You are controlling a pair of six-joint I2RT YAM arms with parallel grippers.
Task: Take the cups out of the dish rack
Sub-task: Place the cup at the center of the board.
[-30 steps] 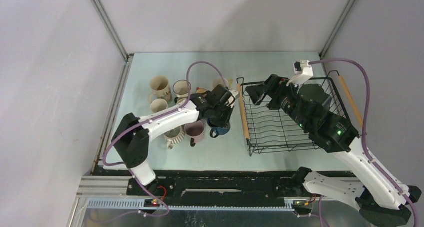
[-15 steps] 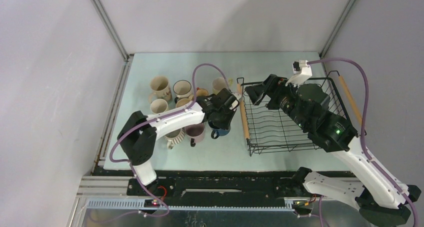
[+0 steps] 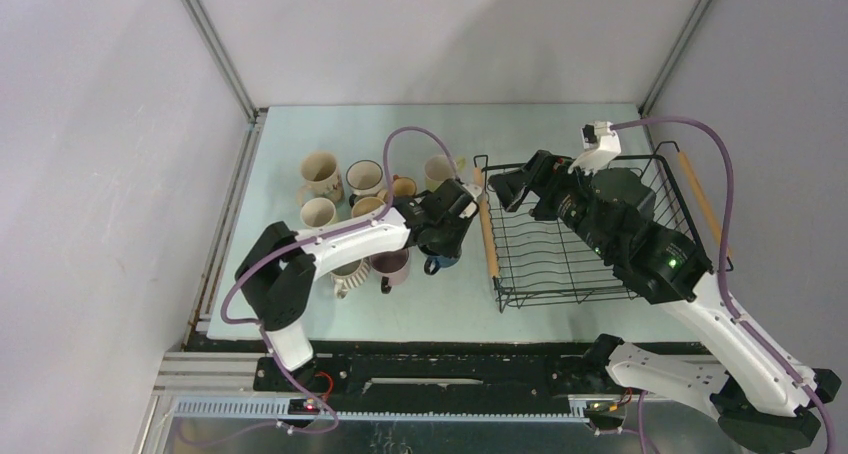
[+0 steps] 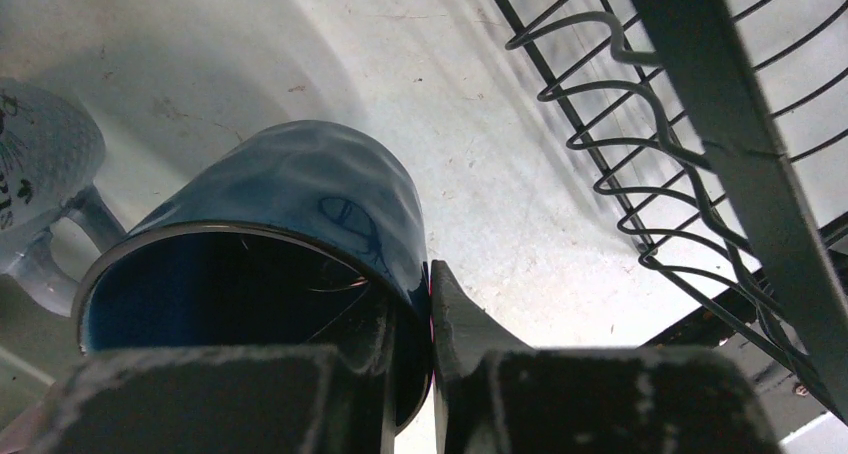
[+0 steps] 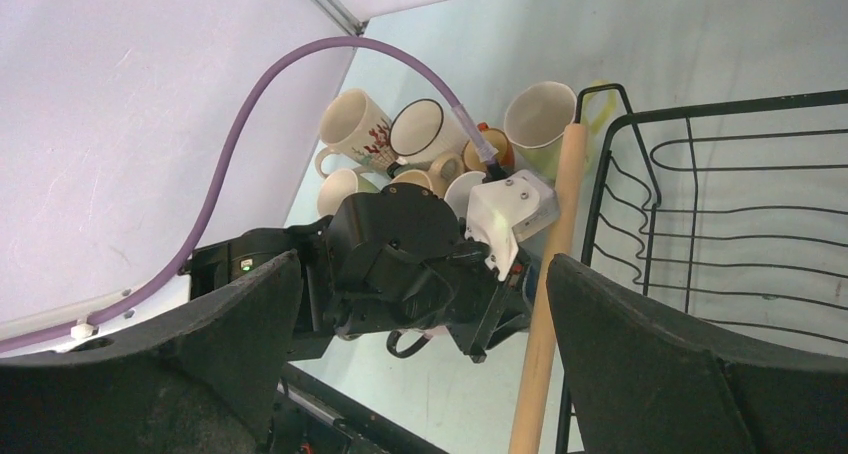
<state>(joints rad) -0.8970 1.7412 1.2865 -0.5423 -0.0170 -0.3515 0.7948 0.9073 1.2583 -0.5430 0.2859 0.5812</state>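
At the left of the pale surface [image 3: 330,129] stands a huddle of cups [image 3: 364,178], mouths up and close against one another: a cream printed mug [image 3: 320,174] at the far left, an orange-red cup [image 3: 404,186] and a pale yellow-green cup [image 3: 440,169] toward the far right of the group, a cream ribbed cup [image 3: 347,274] and a mauve cup [image 3: 390,264] on the near side. Just right of the mauve one is the dark blue cup [image 4: 300,204], and the left gripper [image 4: 428,299] is clamped on its rim, one finger [image 4: 365,344] inside the mouth and the other [image 4: 460,324] pressed to the outer wall. From the wrist view the cup looks tipped, and I cannot tell whether its base touches the surface. It sits outside the dish rack [image 3: 570,264], just beside the rack's left wooden rod handle [image 3: 488,236]. The right gripper [image 3: 510,186] hangs above the rack's far left corner, its fingers [image 5: 680,354] spread wide apart with nothing between them, looking down on the left arm and the cups. The black wire rack lies to the right of the cups, with a second wooden rod [image 3: 703,202] along its right side.
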